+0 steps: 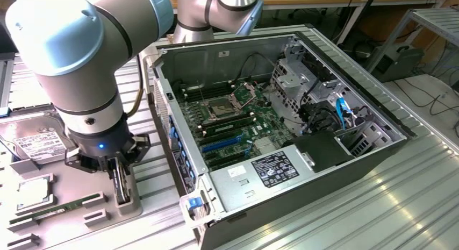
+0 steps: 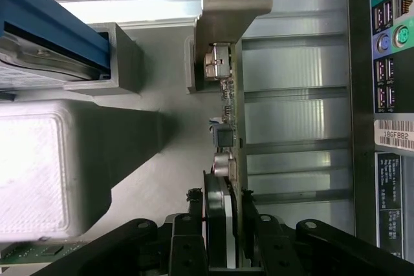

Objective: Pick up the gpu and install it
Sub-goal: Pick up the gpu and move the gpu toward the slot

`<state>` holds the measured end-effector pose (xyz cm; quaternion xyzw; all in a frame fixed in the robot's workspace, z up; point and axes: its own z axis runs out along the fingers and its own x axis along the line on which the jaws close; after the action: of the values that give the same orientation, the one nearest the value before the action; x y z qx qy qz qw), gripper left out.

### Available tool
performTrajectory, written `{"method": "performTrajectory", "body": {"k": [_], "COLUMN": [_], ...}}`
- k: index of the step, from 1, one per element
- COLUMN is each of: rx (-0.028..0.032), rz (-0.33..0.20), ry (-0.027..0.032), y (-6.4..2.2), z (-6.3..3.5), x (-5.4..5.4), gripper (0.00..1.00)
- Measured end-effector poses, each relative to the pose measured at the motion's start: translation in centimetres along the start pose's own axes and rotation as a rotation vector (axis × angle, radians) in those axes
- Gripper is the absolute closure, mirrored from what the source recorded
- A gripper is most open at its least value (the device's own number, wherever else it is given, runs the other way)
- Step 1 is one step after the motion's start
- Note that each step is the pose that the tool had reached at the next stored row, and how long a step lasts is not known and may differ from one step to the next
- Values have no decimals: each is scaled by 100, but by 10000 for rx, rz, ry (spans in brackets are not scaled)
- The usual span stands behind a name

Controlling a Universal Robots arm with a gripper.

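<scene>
Exterior view: the gpu [image 1: 123, 193] stands on its long edge in a grey holder [image 1: 133, 205], at the exterior view's left of the open computer case [image 1: 301, 206] on the ribbed surface [image 1: 401, 207]. Standing this way, both flat faces are free for gripping. The tool [image 1: 117, 175] sits low over it. In the wrist view the tool [image 2: 225, 231] is narrow, clamped across the gpu [image 2: 237, 121], with the silver bracket [image 2: 226, 4] at the far end. The card's lower edge is hidden, so I cannot tell whether it is clear of the holder.
</scene>
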<state>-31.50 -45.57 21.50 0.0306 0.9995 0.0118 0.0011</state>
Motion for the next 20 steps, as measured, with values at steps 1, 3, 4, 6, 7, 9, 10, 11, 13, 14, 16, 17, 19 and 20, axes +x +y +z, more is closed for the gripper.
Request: {"method": "performTrajectory", "body": {"k": [1, 3, 4, 6, 7, 9, 10, 11, 13, 14, 16, 17, 19, 20], "rx": [-1, 0, 0, 1, 1, -1, 0, 0, 0, -1, -1, -1, -1, -1], "rz": [0, 0, 1, 0, 0, 0, -1, 0, 1, 1, 1, 1, 0, 1], "ry": [0, 0, 0, 1, 2, 0, 1, 1, 0, 0, 0, 0, 0, 0], "y": [0, 0, 1, 1, 1, 1, 1, 1, 1, 1, 2, 1, 1, 1], "z": [8, 23, 27, 27, 28, 29, 29, 29, 29, 29, 29, 29, 29, 29], "x": [0, 0, 1, 1, 1, 0, 0, 1, 0, 0, 0, 0, 0, 0], "gripper": [65, 65, 65, 65, 65, 65, 65, 67, 71, 71, 71, 71, 71, 71]}}
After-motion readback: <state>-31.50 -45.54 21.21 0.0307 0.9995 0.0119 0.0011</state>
